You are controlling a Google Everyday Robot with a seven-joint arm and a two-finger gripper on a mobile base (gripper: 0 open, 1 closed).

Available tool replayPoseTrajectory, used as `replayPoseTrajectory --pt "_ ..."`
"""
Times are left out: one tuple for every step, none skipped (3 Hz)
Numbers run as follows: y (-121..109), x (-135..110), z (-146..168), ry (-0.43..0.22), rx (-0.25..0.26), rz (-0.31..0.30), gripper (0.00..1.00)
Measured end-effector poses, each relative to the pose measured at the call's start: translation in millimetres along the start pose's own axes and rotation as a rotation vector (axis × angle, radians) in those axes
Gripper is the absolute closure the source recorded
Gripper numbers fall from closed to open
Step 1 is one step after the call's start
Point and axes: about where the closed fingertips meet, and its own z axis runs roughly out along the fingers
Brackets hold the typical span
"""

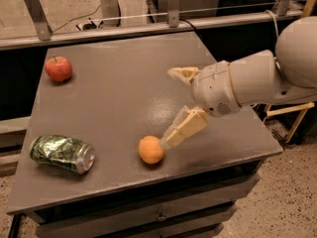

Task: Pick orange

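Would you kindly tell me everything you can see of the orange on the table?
The orange is small, round and plain orange, with matte skin and no stem showing. It rests whole on the grey table near the front edge, right of the crushed can. The open gripper reaches in from the right; its lower fingertip meets the orange's upper right side, seemingly touching. Nothing else touches it.

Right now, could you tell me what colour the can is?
The can is green with a silver end, camera view; the gripper hangs beside the orange.
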Motion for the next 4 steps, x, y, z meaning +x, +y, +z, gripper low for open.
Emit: replayPoseTrajectory --pt "1.6 -6.1 2.1 -0.015 -0.006 -0.001 0.00" --pt "10.9 3.0 7.3 -0.038 -0.039 0.033 0.00" --pt "40.0 24.3 31.3 -0.146 -0.109 0.111 0.00" --pt "53.6 32.0 42.8 -0.189 -0.137 0.132 0.00"
